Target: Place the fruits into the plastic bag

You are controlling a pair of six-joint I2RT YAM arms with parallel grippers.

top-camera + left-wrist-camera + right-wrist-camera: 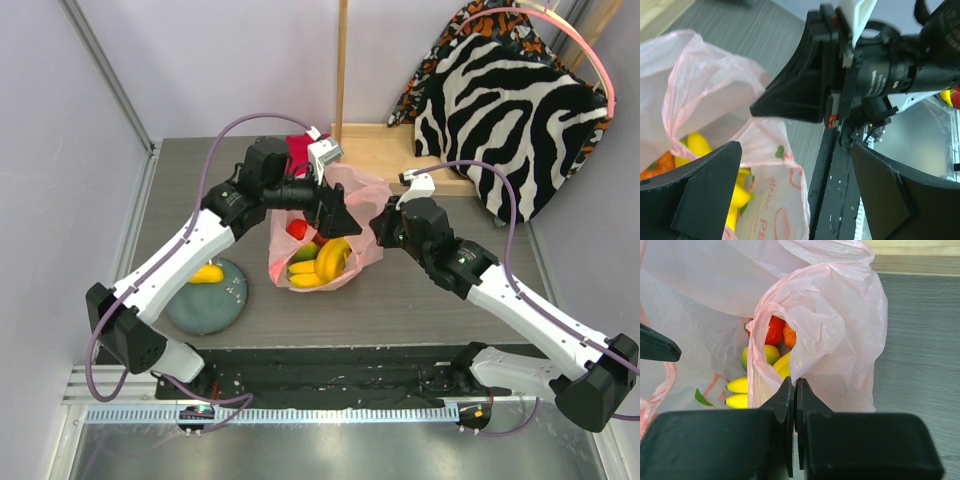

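Between the shut right jaws the plastic bag (840,330) rim is pinched; just beyond, inside it, bananas (738,385), red fruit (774,330), orange fruit (790,336) and green fruit (760,357) are seen. Left jaws are held wide, empty, above the bag.

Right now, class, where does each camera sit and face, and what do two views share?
Top external: high behind the robot, looking down; left arm, right arm show.
Left wrist: on left arm, facing plastic bag; open left gripper shows.
Right wrist: faces the bag's mouth; right gripper pinches its rim.
Shared: both wrist views show the bananas.
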